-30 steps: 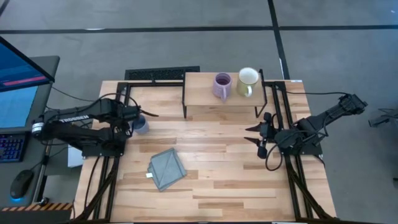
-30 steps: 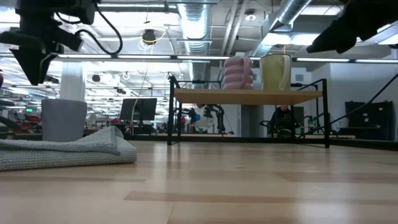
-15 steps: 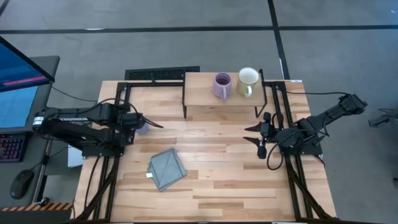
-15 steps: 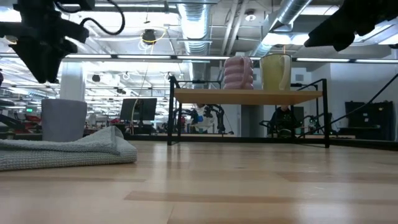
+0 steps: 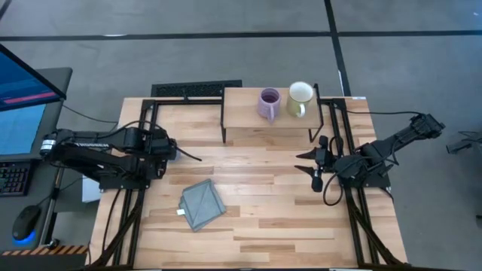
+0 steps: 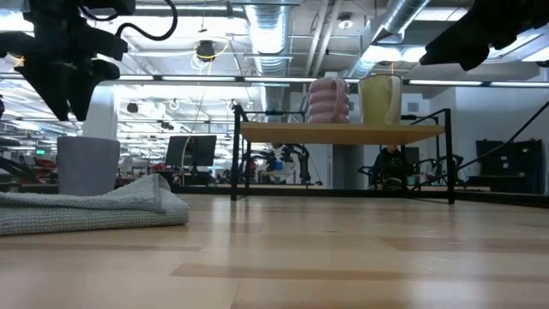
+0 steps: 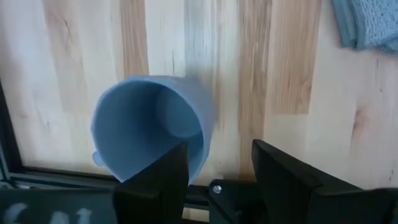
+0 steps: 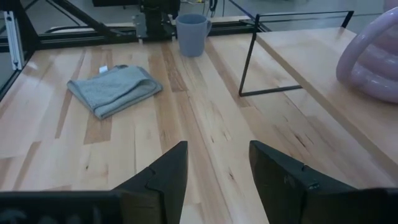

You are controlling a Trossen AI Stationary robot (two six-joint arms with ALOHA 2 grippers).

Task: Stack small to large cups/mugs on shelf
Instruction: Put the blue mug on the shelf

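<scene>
The dusty blue mug (image 7: 152,127) stands upright on its base on the tabletop near the left edge, also seen in the low view (image 6: 88,165). My left gripper (image 7: 219,168) hangs open just above it, fingers pointing down, one finger over the mug's rim. In the high view the left gripper (image 5: 172,150) hides the mug. The lavender mug (image 5: 269,104) and the cream-white mug (image 5: 300,98) stand side by side on the shelf (image 5: 245,117). My right gripper (image 5: 310,167) waits open over the table's right side.
A grey-blue folded cloth (image 5: 202,205) lies on the tabletop toward the near edge, right of the blue mug. Bare wood lies between the cloth and my right gripper. The shelf's thin black legs (image 8: 249,59) stand at the far side. A monitor and keyboard sit off the table's left.
My left gripper has moved a little toward the table's right and near edges, coming over the blue mug, which it now covers in the high view. The mug has stayed where it was.
</scene>
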